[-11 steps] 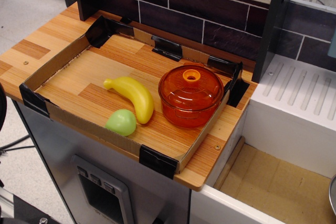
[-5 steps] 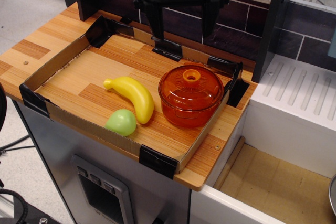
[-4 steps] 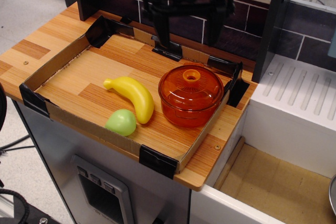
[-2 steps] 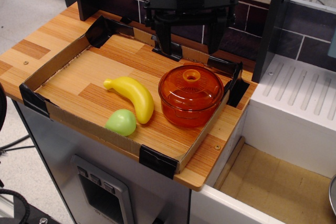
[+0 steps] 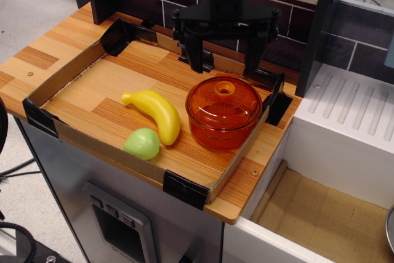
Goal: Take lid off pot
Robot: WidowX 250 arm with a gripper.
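Note:
The orange translucent pot (image 5: 221,129) stands at the right end of the cardboard tray (image 5: 74,69). The domed orange lid (image 5: 224,100) sits on it, with a lighter ring knob (image 5: 225,88) at its centre. My black gripper (image 5: 224,66) hangs open just behind and above the lid, its two fingers spread wide and pointing down on either side of the knob's line. It touches nothing.
A yellow banana (image 5: 156,111) and a green ball (image 5: 143,143) lie left of the pot. The tray has low cardboard walls with black corner pieces. A dark brick wall stands behind. A white ribbed surface (image 5: 354,115) lies to the right.
The gripper came into view from the top, moved right and came down toward the lid. The pot, lid, banana and ball have not moved.

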